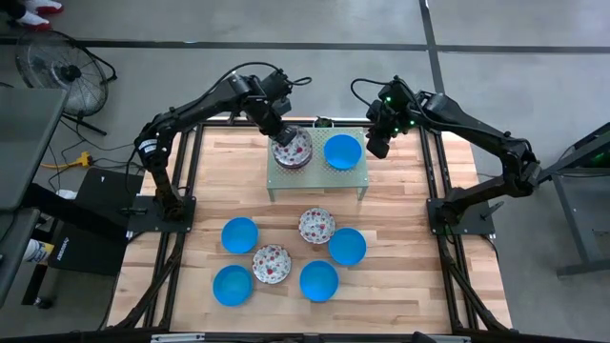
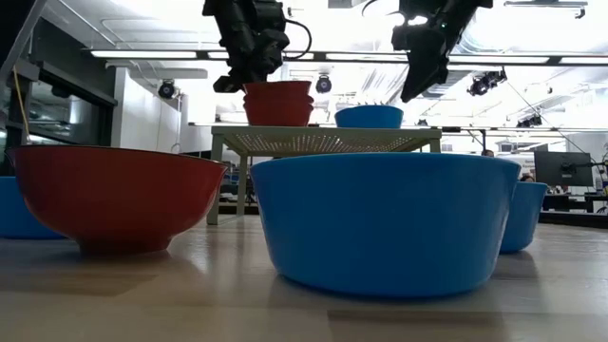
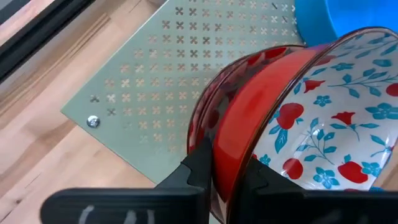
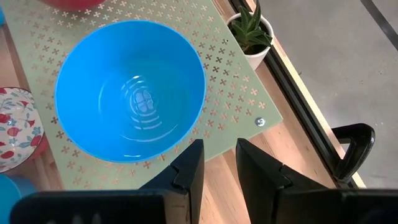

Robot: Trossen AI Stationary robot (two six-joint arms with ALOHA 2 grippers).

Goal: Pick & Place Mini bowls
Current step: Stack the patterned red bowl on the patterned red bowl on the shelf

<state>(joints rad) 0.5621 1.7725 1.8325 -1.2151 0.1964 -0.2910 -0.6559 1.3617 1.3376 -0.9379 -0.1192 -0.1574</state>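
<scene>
Left gripper [image 3: 227, 177] of mine pinches the rim of the top floral-lined red bowl [image 3: 323, 134], stacked on another on the green perforated metal stand [image 1: 315, 171]. Right gripper [image 4: 219, 163] hangs empty, fingers slightly parted, just past the rim of the round blue bowl [image 4: 130, 90] on that stand. Down on the wooden table [image 1: 419, 248] I count four blue bowls [image 1: 239, 234] and two floral bowls [image 1: 316, 226]. No writing is readable.

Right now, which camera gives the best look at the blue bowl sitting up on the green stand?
The right wrist view: the blue bowl is large in it, inside and rim clear. The high view shows it small on the stand; the low view only its side; the left wrist view just an edge.
</scene>
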